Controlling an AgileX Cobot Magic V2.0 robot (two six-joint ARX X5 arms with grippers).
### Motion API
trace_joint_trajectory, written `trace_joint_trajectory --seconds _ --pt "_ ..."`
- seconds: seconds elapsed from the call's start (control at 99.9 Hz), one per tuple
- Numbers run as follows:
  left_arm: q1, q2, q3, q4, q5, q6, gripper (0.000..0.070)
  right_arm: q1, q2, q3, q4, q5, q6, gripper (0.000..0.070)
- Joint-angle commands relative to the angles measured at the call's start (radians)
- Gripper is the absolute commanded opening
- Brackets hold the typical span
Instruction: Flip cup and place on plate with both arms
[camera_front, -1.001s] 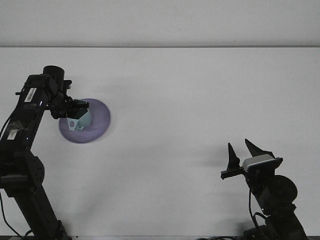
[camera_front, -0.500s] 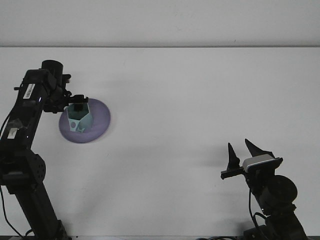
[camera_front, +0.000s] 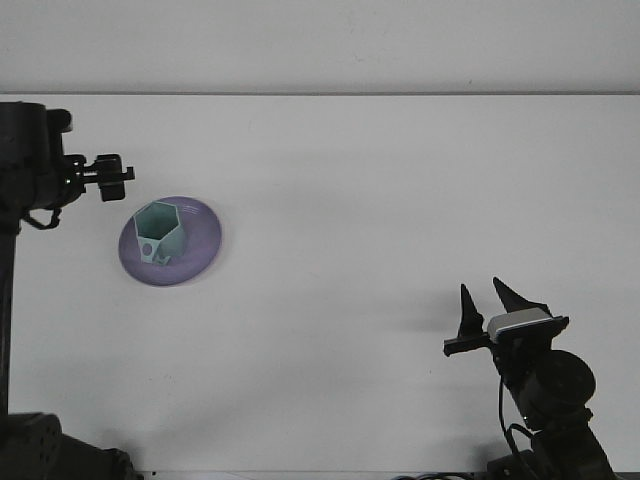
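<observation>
Cup upright on plate, mouth up; left claw state unclear, right claw released.

- left arm: black, at the far left edge, upper links up near the table's back-left, lower link running down the frame edge to its base at the bottom-left corner
- left gripper: points right, small and dark, finger state not readable
- right arm: bottom right, low, wrist pointing up and away from the camera
- right gripper: two black pointed fingers spread apart, holding nothing
</observation>
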Motion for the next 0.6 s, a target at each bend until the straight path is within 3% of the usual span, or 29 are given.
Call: trace_joint_trajectory --seconds 0.0,0.07,0.1,0.24,0.45,0.59 --pt "0.002 -0.046 0.017 0.002 0.009 -0.029 0.0231 0.002 0.004 0.001 0.006 0.005 0.000 0.0198" --pt "0.002 -0.121 -0.011 0.010 0.009 -0.018 0.0000 0.002 0.004 0.001 0.006 0.005 0.002 0.0056" --pt "0.000 -0.154 -0.032 0.021 0.009 -0.009 0.0015 0.001 0.004 0.001 0.006 0.006 0.005 0.0003" --pt "-0.004 -0.356 -0.266 0.163 0.008 0.023 0.0012 0.001 0.003 0.001 0.001 0.032 0.020 0.0000" --pt "-0.005 -0.777 -0.894 0.643 0.010 0.026 0.0012 0.001 -0.024 0.000 -0.001 0.050 0.038 0.0000" --pt "-0.015 -1.076 -1.330 0.943 0.056 0.032 0.0012 0.001 -0.077 -0.023 0.032 0.052 0.013 0.0000"
